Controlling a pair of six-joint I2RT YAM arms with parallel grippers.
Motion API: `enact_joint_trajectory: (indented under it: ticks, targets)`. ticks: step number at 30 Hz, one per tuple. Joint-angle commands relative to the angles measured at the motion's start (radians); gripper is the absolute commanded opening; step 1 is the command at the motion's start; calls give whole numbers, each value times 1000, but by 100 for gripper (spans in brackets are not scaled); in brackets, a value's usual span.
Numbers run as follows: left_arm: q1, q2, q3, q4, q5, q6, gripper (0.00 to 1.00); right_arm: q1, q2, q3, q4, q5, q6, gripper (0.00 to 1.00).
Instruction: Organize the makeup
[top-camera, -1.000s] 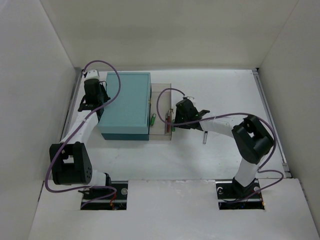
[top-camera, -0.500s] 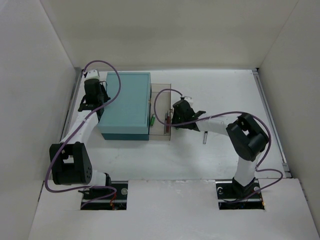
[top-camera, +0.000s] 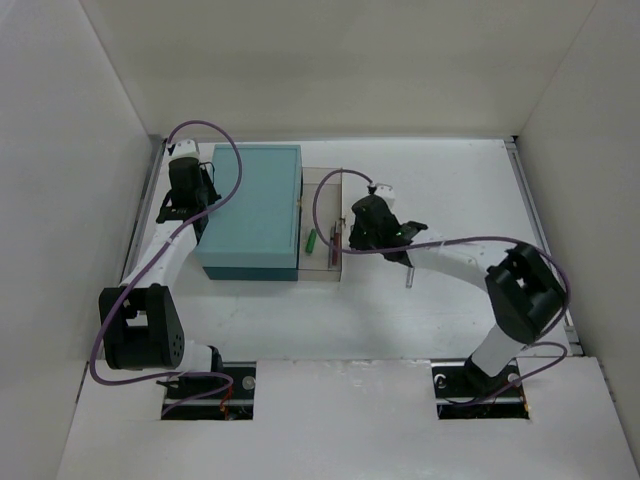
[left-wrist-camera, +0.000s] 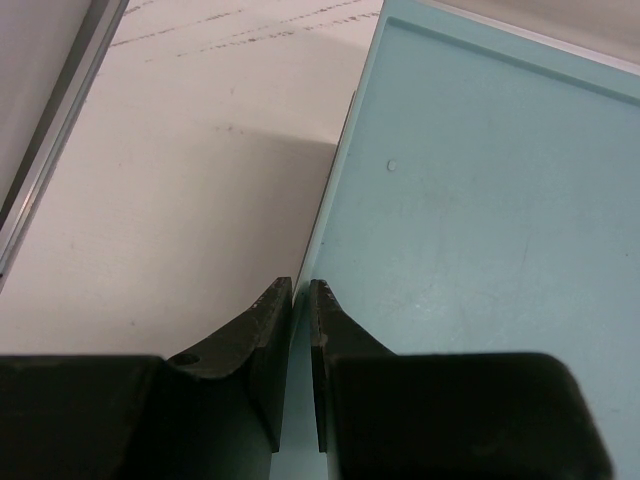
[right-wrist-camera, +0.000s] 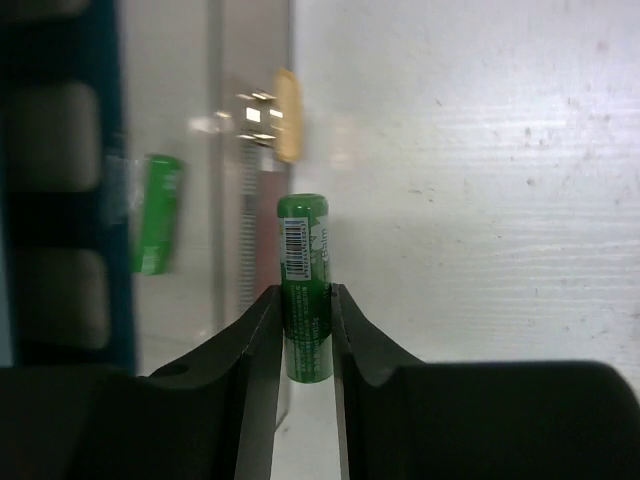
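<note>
A green tube (right-wrist-camera: 303, 240) with a barcode label is held above the white table just outside the clear drawer's front wall. My right gripper (right-wrist-camera: 305, 290) is shut on it, both fingers pressed to its sides. From above, that gripper (top-camera: 350, 240) sits at the drawer's right edge and hides the held tube. Inside the clear drawer (top-camera: 322, 200) lie a second green tube (top-camera: 312, 240) and a red pencil (top-camera: 335, 243). A thin dark pencil (top-camera: 409, 276) lies on the table to the right. My left gripper (left-wrist-camera: 300, 285) is shut on the teal box's left edge.
The large teal box (top-camera: 250, 215) stands at the back left with its drawer pulled out to the right. A brass-coloured knob (right-wrist-camera: 286, 128) sticks out of the drawer front. White walls enclose the table on three sides.
The right gripper's jaws have narrowed onto the green tube, and the right arm's elbow has swung to the right. The left arm has not moved.
</note>
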Motion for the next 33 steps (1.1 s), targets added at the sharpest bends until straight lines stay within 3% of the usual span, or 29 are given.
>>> enact_joint_trajectory:
  ticks: [1, 8, 17, 24, 33]
  targets:
    - [-33, 30, -46, -206, 84, -8, 10, 40, -113, 67, 26, 27, -58, 11]
    - [-32, 27, -49, -206, 80, -8, 10, 97, 8, 203, 23, -36, -80, 12]
    - [-32, 21, -49, -206, 80, -8, 10, 103, 109, 257, 19, -65, -66, 29]
    - [-35, 18, -51, -206, 80, -8, 10, 101, 34, 207, 19, -62, -68, 47]
    - [-41, 9, -54, -208, 80, -9, 10, -6, -191, -51, -65, 51, 4, 52]
